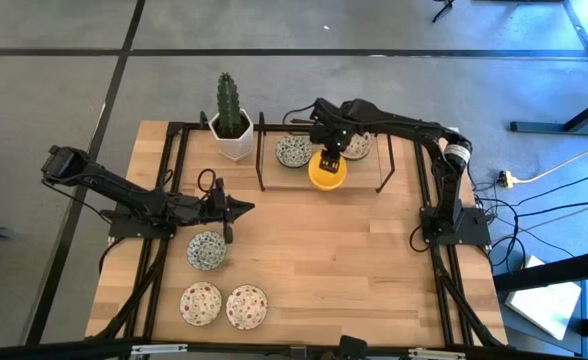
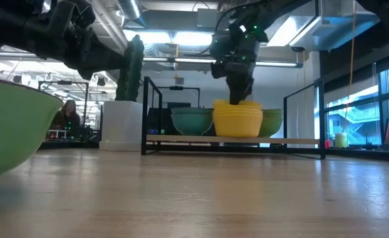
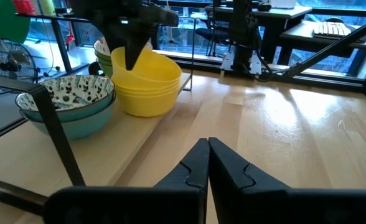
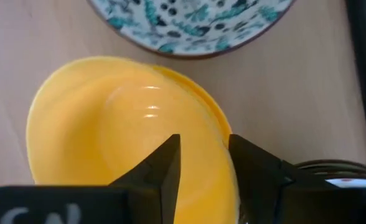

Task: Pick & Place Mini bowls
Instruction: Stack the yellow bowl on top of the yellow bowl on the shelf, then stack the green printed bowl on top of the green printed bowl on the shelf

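Note:
A stack of yellow mini bowls (image 1: 327, 175) (image 4: 108, 124) stands on the low rack's shelf (image 2: 181, 139) at the table's far side. A blue-green patterned bowl (image 1: 294, 151) (image 3: 68, 102) sits beside it. My right gripper (image 4: 205, 158) (image 2: 239, 98) hangs open over the stack and points steeply down. One finger is inside the top bowl and one outside its rim (image 4: 223, 140). Over the left middle of the table my left gripper (image 3: 208, 155) (image 1: 236, 208) is shut on nothing. My right gripper stands astride the top yellow bowl's rim (image 4: 223, 140) from above, and I cannot tell whether either finger touches it. The bowl rests nested in the stack.
A white cactus pot (image 1: 232, 130) stands at the rack's left end. Another patterned bowl (image 1: 359, 148) lies on the rack behind the right gripper. Near the front left lie a blue-green bowl (image 1: 206, 250) and two red-speckled bowls (image 1: 201, 303) (image 1: 246, 306). Bare wood fills the middle and right.

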Motion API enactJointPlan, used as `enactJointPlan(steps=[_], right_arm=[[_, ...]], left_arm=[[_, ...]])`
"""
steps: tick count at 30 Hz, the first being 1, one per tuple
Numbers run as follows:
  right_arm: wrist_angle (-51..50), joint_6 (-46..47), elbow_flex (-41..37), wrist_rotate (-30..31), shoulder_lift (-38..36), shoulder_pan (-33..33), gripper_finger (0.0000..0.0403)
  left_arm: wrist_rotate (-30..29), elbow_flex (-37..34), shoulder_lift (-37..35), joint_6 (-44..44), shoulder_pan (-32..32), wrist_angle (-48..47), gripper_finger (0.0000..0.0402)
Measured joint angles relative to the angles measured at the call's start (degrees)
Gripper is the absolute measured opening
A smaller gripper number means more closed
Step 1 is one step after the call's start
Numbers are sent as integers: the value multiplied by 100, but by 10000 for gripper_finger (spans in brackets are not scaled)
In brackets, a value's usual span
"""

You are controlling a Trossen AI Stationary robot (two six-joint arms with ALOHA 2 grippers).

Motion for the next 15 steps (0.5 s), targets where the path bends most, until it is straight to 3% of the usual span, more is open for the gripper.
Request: enactJointPlan(steps=[6,15], right_arm=[[-113,-94,57,0,0,13,135],[-363,25,811,-3,-2,13,136]], left_arm=[[143,0,0,0,-2,-2,4],[142,0,0,0,-1,-2,4]])
